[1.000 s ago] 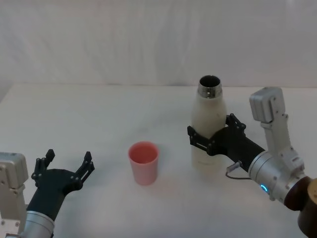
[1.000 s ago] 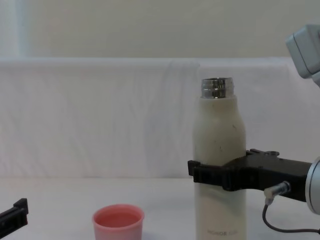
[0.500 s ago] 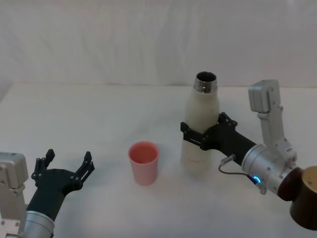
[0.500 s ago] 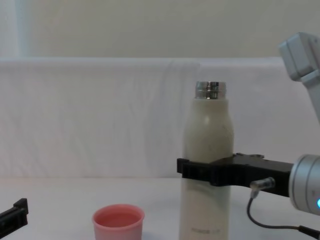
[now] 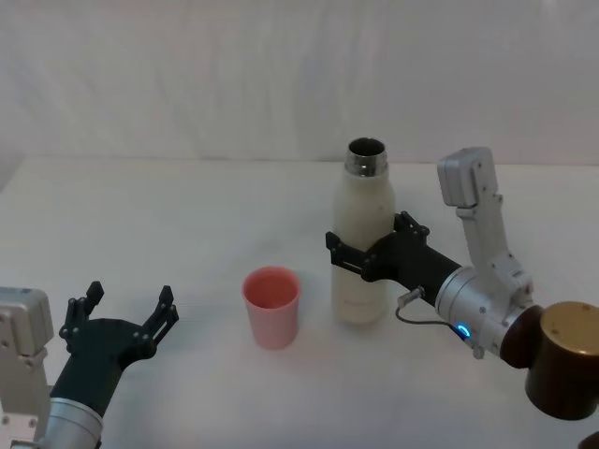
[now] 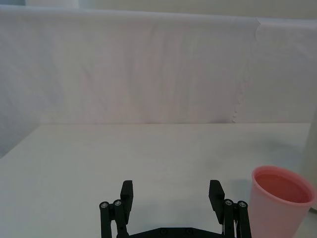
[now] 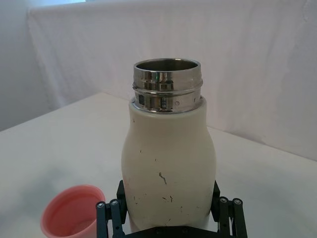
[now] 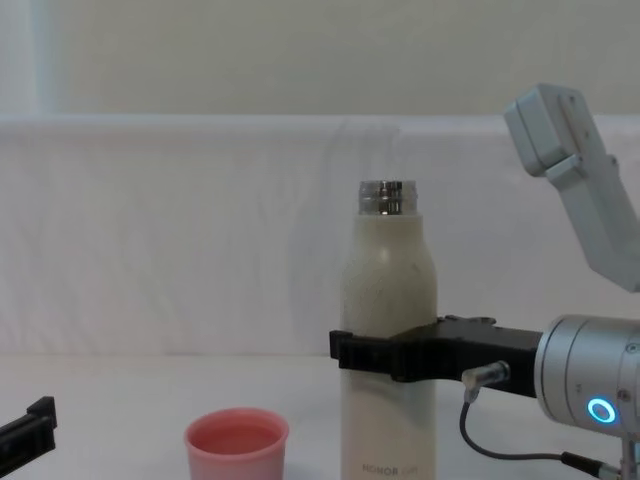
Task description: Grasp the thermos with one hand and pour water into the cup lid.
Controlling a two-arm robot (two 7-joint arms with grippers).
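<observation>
The cream-white thermos (image 5: pixel 363 210) stands upright, its steel neck uncapped, just to the right of the pink cup lid (image 5: pixel 272 306) with a small gap between them. My right gripper (image 5: pixel 365 247) is shut on the thermos around its middle, reaching in from the right. The chest view shows the thermos (image 8: pixel 389 280) with the black right gripper (image 8: pixel 386 356) clamped on it and the cup lid (image 8: pixel 237 445) lower left. At the table's front left, my left gripper (image 5: pixel 129 299) rests open and holds nothing. The right wrist view shows the thermos (image 7: pixel 167 148) and the cup lid (image 7: pixel 72 215).
The white table (image 5: pixel 168 215) runs back to a white cloth backdrop (image 5: pixel 281 75). A brown round joint of my right arm (image 5: pixel 562 360) sits at the front right. Bare tabletop lies between the cup lid and the left gripper.
My right gripper has carried the thermos to the left, upright, from the right side to close beside the cup lid. The left gripper and the cup lid have not moved.
</observation>
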